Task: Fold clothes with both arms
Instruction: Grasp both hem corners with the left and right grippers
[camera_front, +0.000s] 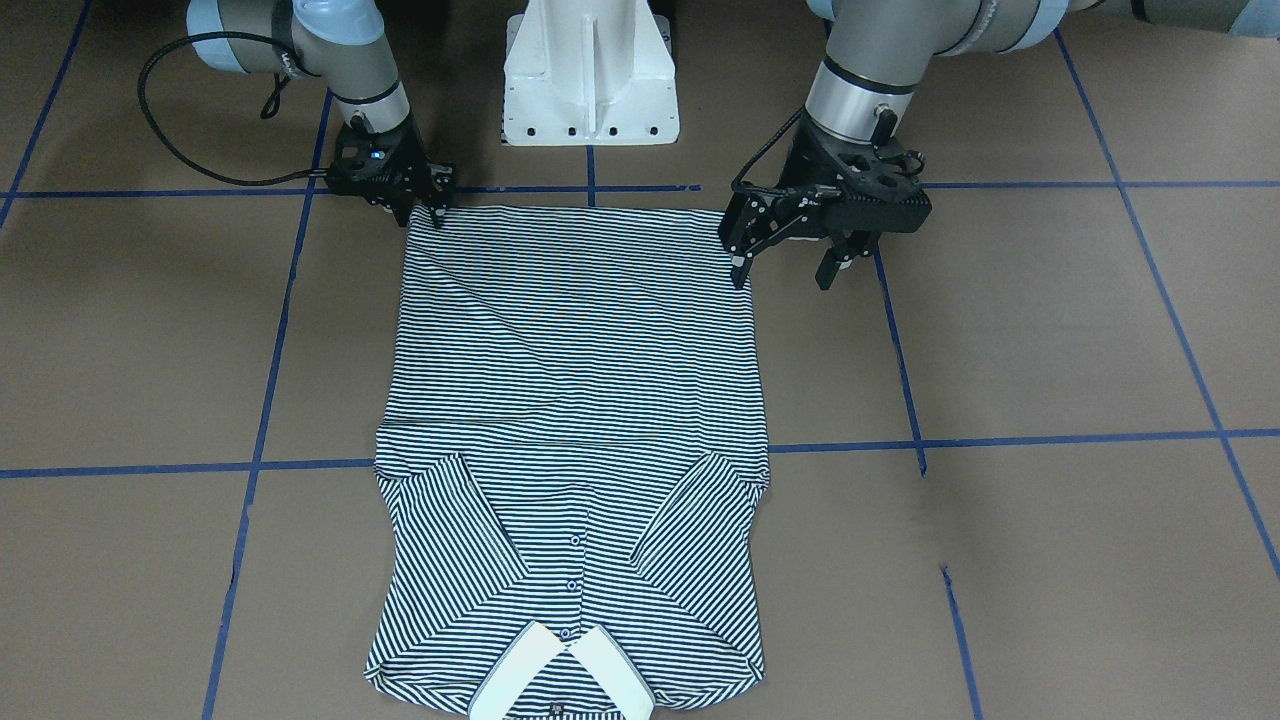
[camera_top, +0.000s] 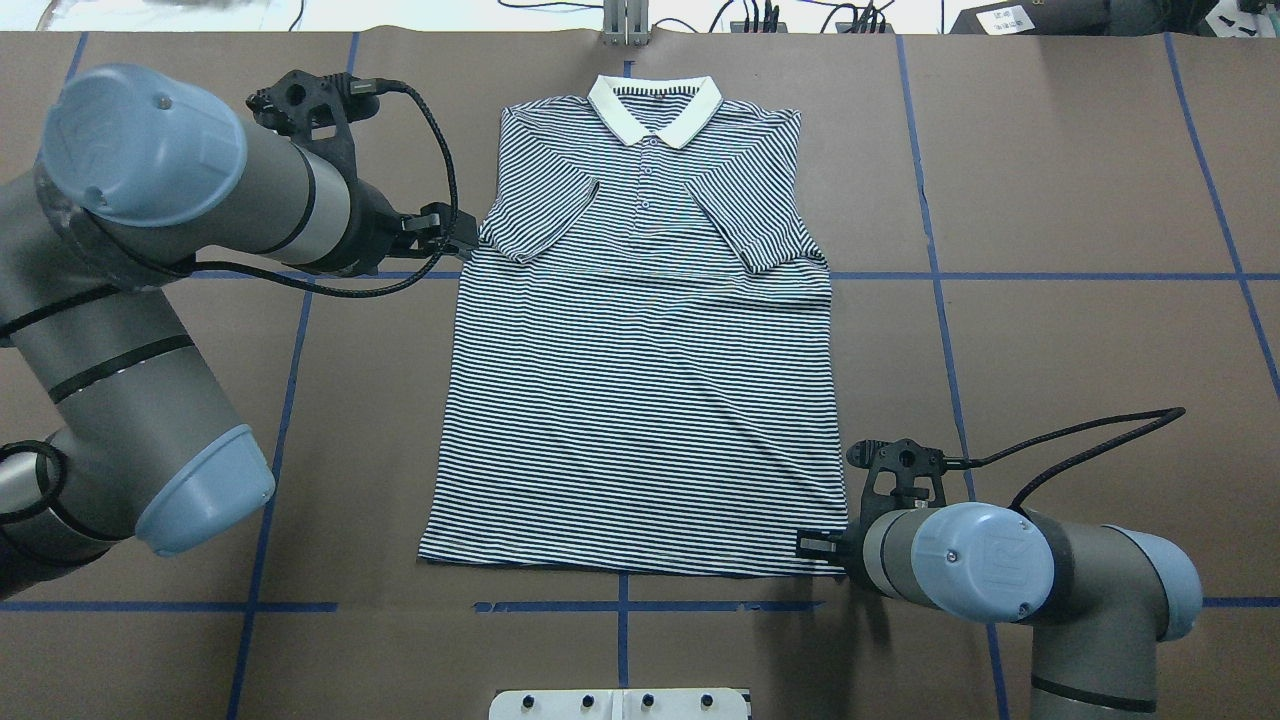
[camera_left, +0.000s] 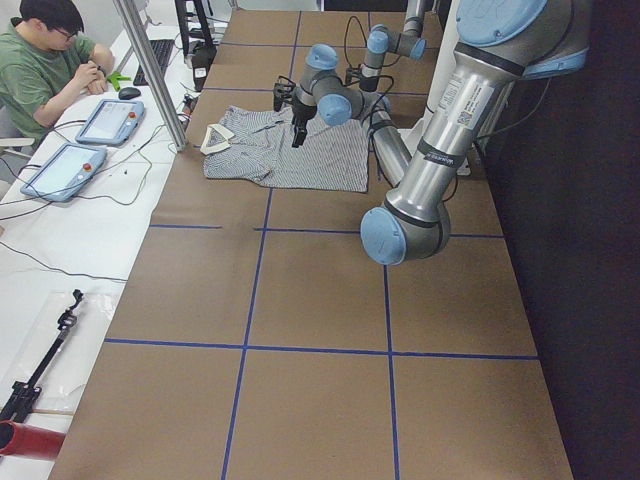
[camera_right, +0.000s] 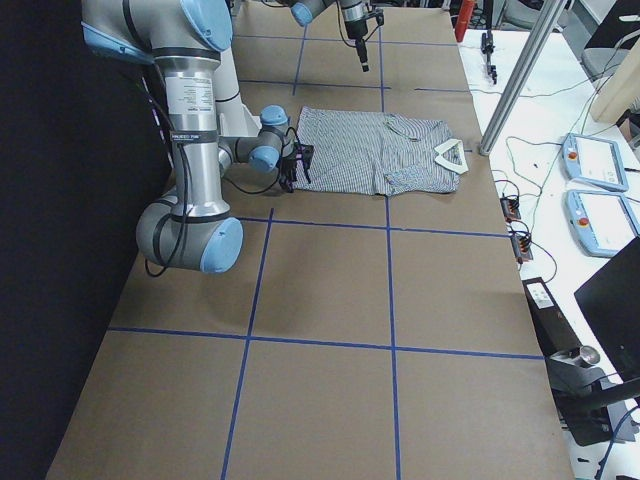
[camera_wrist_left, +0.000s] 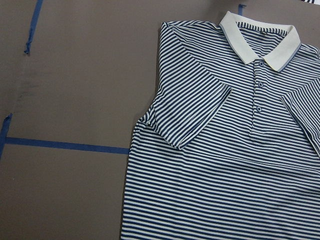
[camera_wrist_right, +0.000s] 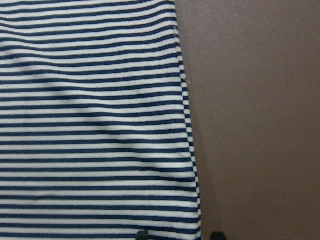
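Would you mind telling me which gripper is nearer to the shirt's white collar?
Left. The left gripper hangs raised beside the shirt, up toward its sleeve; the right gripper sits low at the hem corner, the end farthest from the collar.

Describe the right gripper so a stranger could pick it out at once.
Find the striped polo shirt flat on the brown table. Follow its hem, the end opposite the white collar, to the corner on the robot's right; the right gripper is there. The left gripper is beside the shirt's body, about midway between hem and collar.
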